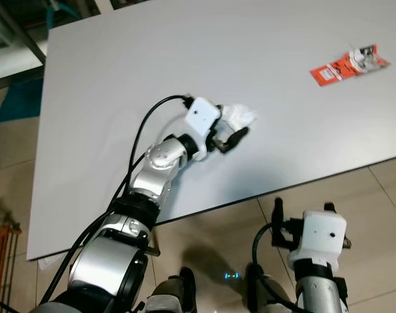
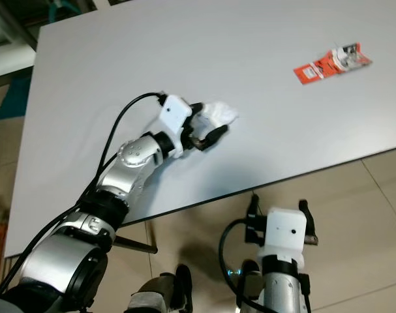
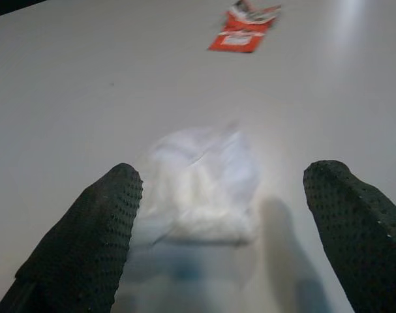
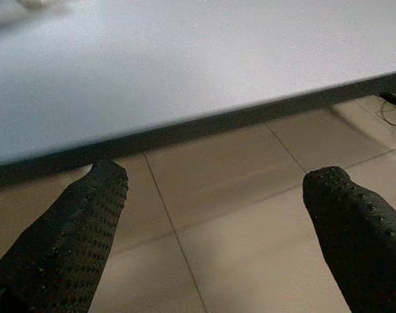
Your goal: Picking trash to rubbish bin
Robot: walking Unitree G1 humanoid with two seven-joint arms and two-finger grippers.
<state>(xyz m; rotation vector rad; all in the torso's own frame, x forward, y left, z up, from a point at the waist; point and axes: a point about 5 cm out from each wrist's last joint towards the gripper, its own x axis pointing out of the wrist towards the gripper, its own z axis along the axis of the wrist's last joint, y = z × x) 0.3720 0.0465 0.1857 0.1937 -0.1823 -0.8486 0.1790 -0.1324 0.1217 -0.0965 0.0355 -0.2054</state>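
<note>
Two spread left gripper (image 3: 224, 215) fingers flanking white crumpled wrapper (image 3: 201, 189).

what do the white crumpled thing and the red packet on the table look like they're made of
White crumpled thing: likely thin, translucent plastic film or a bag, soft and wrinkled, lying between the open left gripper's fingers. Red packet: seemingly printed, glossy foil or plastic wrapper, flat with torn-looking ends.

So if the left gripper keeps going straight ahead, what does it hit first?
Probably the white crumpled wrapper, lying between the open fingers of the left gripper; the red packet lies farther along the table.
</note>
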